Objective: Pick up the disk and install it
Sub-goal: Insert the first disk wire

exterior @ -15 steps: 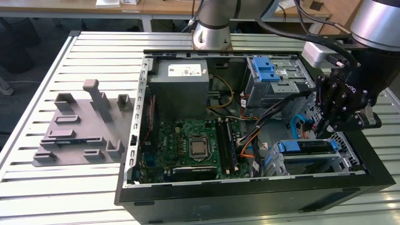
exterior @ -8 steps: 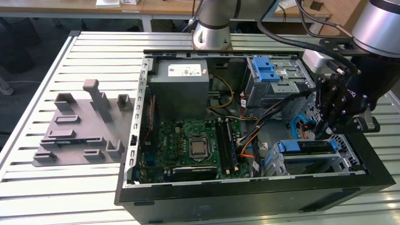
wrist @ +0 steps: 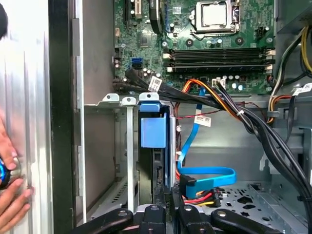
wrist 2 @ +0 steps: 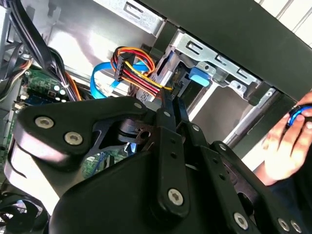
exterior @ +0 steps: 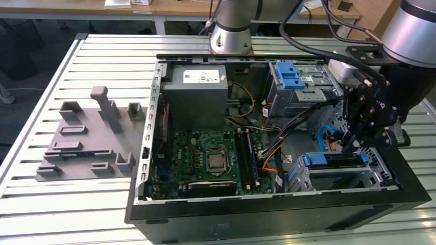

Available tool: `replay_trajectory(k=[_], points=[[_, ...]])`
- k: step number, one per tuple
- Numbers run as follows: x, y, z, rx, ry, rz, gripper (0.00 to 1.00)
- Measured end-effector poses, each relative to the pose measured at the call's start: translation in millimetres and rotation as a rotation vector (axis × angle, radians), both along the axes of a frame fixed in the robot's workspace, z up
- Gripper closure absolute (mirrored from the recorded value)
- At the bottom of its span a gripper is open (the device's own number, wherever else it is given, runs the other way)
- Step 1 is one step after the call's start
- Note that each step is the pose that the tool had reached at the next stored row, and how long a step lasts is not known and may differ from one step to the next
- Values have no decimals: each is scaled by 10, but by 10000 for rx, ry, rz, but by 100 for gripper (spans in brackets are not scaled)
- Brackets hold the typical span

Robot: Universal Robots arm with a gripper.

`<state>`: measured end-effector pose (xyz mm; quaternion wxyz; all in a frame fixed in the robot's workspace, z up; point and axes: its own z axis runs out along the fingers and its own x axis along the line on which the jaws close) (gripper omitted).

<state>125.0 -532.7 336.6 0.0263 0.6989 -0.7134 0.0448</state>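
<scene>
Already upright in the silver drive cage (exterior: 371, 176), the disk (exterior: 332, 160); fingers (wrist: 168, 214) pressed together beside it.

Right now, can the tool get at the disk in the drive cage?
Probably yes: the tool hangs close above the disk in its cage, with nothing between them; the blue cable lies beside, not across.

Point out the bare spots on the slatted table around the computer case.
The slatted metal table lies bare beyond the grey plastic fixture and nearer the camera from it. The open black computer case is crowded: cables, green motherboard, and the black gripper over the blue-framed disk.
</scene>
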Motion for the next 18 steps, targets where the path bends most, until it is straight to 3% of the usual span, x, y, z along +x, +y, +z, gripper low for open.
replay_trajectory(k=[4,9,18], points=[[-2,-45,-8,195,-6,0,83],[-4,-88,-11,322,-42,0,83],[-6,-114,-26,337,-44,0,83]])
